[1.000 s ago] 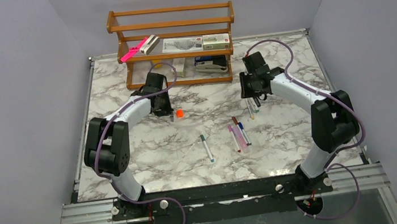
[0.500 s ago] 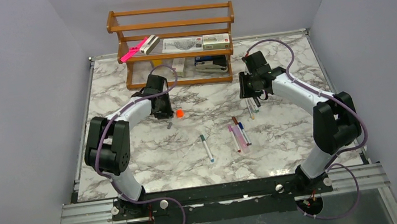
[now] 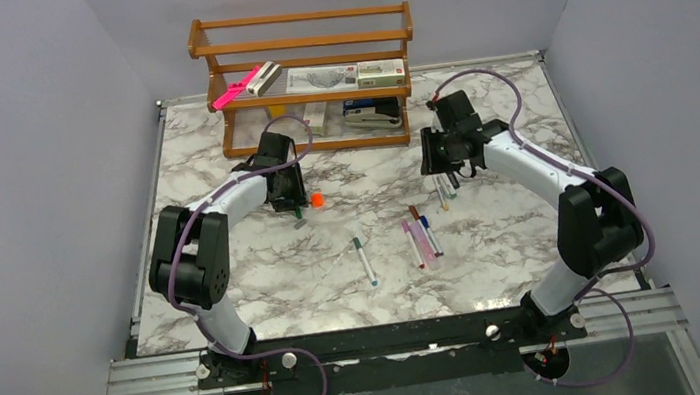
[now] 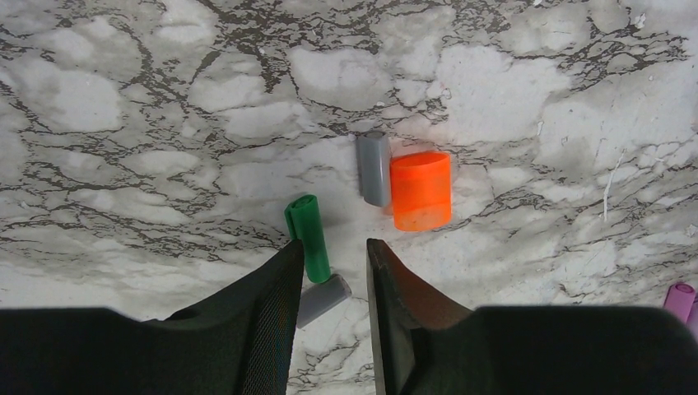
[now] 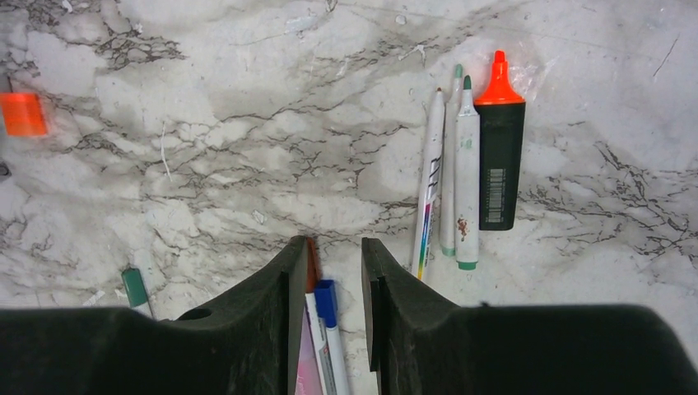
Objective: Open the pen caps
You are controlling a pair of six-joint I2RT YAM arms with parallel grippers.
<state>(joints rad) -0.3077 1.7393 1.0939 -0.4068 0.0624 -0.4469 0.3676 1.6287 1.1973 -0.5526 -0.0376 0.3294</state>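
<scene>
My left gripper [image 4: 333, 251] is open and empty, low over the marble table. A loose green cap [image 4: 306, 234] lies by its left fingertip, with a grey cap [image 4: 323, 298] between the fingers. Another grey cap [image 4: 373, 169] and an orange cap [image 4: 421, 189] lie just ahead. In the top view the left gripper [image 3: 292, 201] is beside the orange cap [image 3: 317, 200]. My right gripper [image 5: 335, 247] is open and empty above a blue-capped marker [image 5: 327, 300] and a dark red cap [image 5: 311, 262]. Uncapped white markers [image 5: 467, 173] and an uncapped black highlighter [image 5: 500, 156] lie to its right.
A green-capped marker [image 3: 364, 259] lies mid-table, and capped markers with a lilac one [image 3: 421, 236] lie right of it. A wooden rack [image 3: 312, 81] with boxes and a long pink item [image 3: 234, 91] stands at the back. Grey walls close in both sides.
A green cap now lies on the table by my left gripper, next to a grey cap that landed there earlier. My right arm has shifted slightly.
</scene>
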